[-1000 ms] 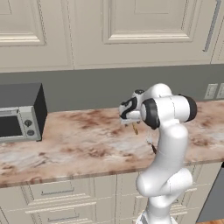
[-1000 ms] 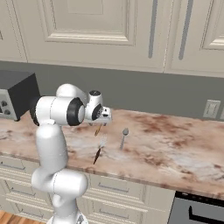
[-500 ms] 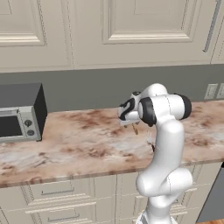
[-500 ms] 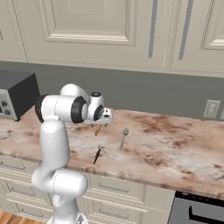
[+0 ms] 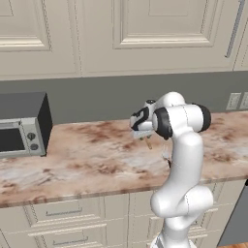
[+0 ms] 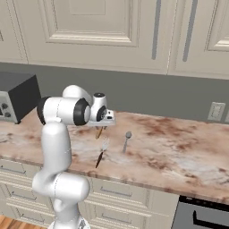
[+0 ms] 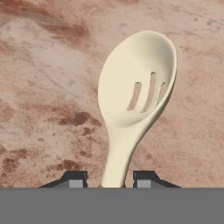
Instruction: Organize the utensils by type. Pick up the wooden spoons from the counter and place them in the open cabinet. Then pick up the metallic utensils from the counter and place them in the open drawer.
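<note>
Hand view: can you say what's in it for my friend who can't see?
A pale slotted spoon lies on the reddish-brown and cream counter, bowl pointing away. Its handle runs between the gripper's two dark fingertips, one on each side.

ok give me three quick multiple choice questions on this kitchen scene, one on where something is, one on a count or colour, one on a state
1. Where is the toaster oven?
A. on the counter's left end
B. on the floor
C. inside a drawer

2. How many slots are cut in the spoon's bowl?
A. none
B. three
C. six

3. How does the pale slotted spoon sit relative to the gripper?
A. lying far off, untouched
B. handle between the two fingertips
C. balanced on top of the arm

Answers: 1 A, it stands on the counter at the left of the left base view. 2 B, the hand view shows three narrow slots. 3 B, the handle runs down between the fingertips.
</note>
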